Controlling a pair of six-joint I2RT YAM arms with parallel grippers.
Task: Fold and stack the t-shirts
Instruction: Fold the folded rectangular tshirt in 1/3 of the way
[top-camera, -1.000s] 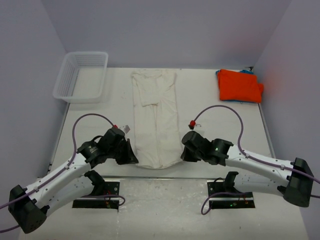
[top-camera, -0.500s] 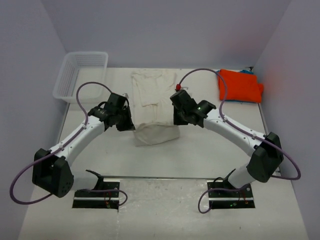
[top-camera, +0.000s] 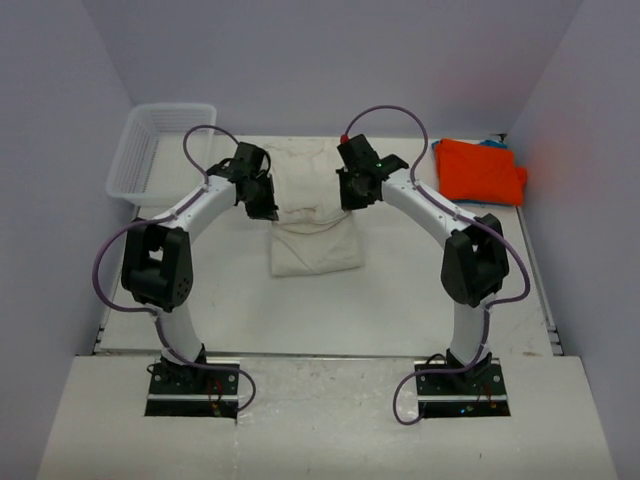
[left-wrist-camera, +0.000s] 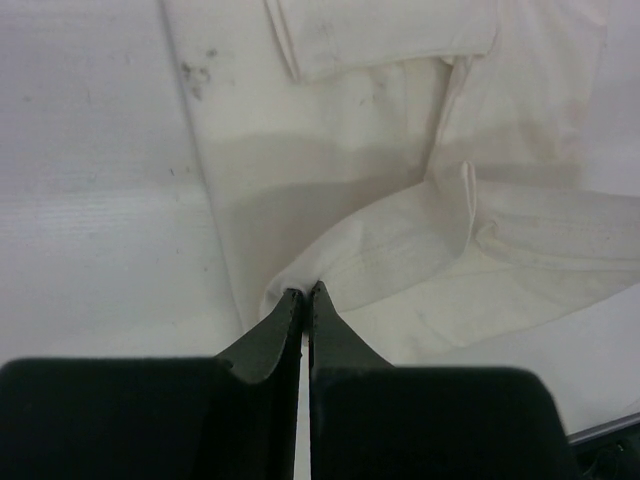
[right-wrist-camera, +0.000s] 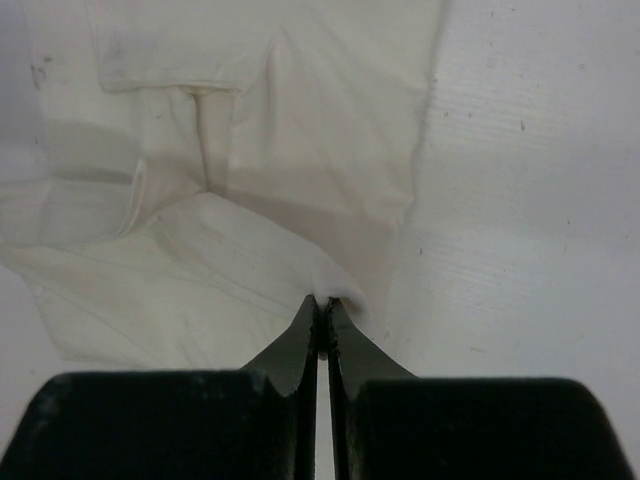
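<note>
Upper centre of the top view: both arms reach out over the table (top-camera: 420, 290), one on each side of the cream t-shirt (top-camera: 315, 250).

- left gripper (top-camera: 266, 205): at the shirt's left edge. Jaws are clenched on a corner of cream cloth, and the wrist view shows the fabric pinched right at the fingertips (left-wrist-camera: 322, 305).
- right gripper (top-camera: 350, 195): at the shirt's right edge. It has the same pinch, tips closed on a folded corner of the same shirt.
- The gripped layer arcs up off the cloth beneath it, with a shadow band below in both wrist views. The sleeve end lies flat towards the top of the frame. A doubled-over block of the shirt sits lower, mid-table.
- orange t-shirt (top-camera: 480, 172): folded at upper right, well apart from the cream one.
- blue t-shirt (top-camera: 492, 144): only a sliver shows, at the orange one's far edge.
- white mesh basket (top-camera: 160, 150): upper left corner, near the left arm's elbow cable.
</note>
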